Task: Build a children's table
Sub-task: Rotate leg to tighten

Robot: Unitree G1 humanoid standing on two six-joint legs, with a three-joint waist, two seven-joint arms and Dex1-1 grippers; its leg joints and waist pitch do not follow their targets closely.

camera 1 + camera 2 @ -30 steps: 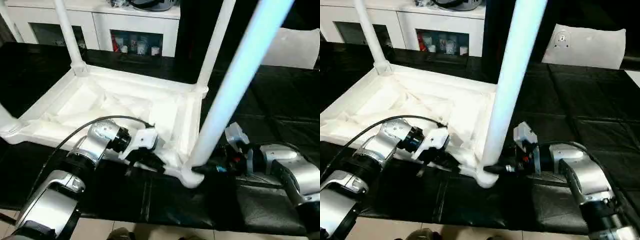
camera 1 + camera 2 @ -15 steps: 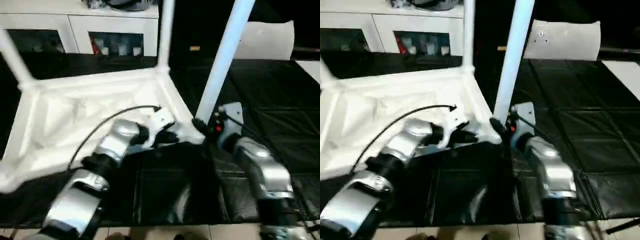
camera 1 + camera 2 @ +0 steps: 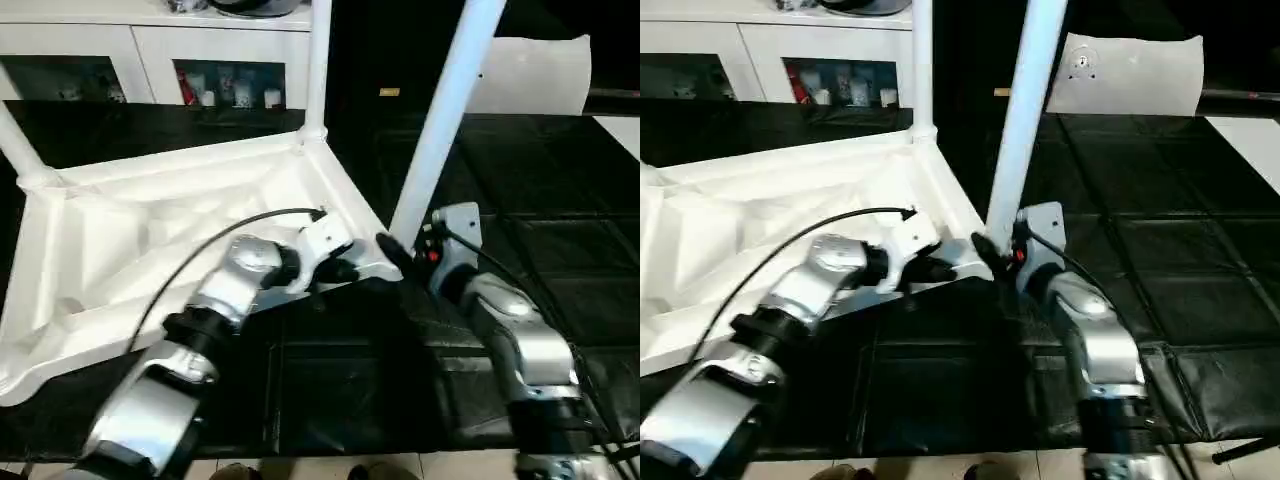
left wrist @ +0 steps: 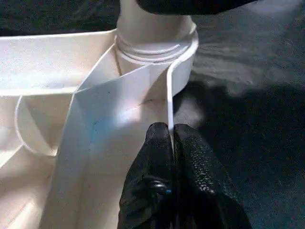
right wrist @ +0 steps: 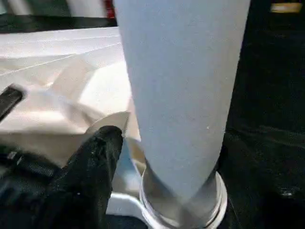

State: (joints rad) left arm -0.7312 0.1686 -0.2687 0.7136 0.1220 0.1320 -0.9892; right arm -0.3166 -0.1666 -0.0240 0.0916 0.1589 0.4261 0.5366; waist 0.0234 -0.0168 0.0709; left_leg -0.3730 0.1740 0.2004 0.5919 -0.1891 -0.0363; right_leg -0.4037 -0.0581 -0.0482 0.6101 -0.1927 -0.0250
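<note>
Three legs stood upright from corner sockets of the upturned tabletop (image 3: 150, 230), long axes vertical; the nearest leg (image 3: 440, 120) rose at about 1 o'clock from the near corner socket (image 4: 157, 43). The tabletop lay rib-side up on the black table (image 3: 560, 190), toward 10 o'clock. The left hand (image 4: 172, 136) pinched the tabletop's thin rim beside that socket. The right hand (image 5: 102, 143) sat at the leg's base; its fingers were opening, not gripping. A white cabinet (image 3: 150, 45) stood at about 11 o'clock.

White tabletop (image 3: 150, 240) & legs (image 3: 445, 110), black mat (image 3: 560, 250).
</note>
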